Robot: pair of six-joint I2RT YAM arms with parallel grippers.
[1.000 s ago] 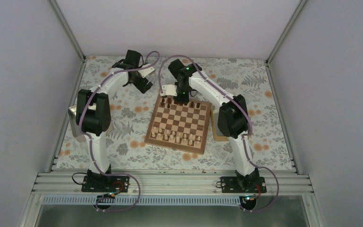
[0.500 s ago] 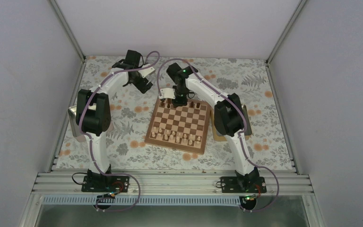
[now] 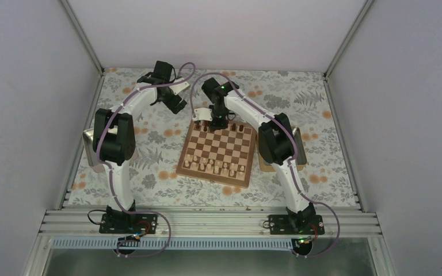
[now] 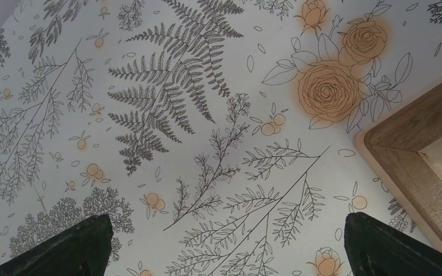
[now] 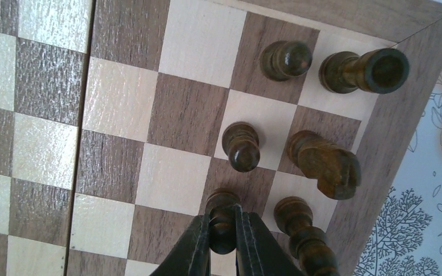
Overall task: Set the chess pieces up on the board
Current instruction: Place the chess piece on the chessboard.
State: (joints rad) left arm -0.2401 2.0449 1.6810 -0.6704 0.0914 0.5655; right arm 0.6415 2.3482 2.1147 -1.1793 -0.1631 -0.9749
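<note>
One dark pawn (image 5: 223, 202) was clamped in the closed right gripper (image 5: 223, 226), apparently seated on the board (image 5: 115, 115) beside its corner.

the top camera sits high behind the arm bases (image 3: 122, 218), which lie at 6 o'clock of its frame. it looks down over the whole cloth (image 3: 149, 172), board (image 3: 218, 150) at centre. the left wrist camera looks down on cloth from close by, its fingertips (image 4: 63, 247) at 5 and 7 o'clock and a board corner at 3. the right wrist camera hangs closer, above the board's 11 o'clock corner and its dark pieces (image 5: 240, 146), fingers (image 5: 194, 247) at 6. all three share that corner.
</note>
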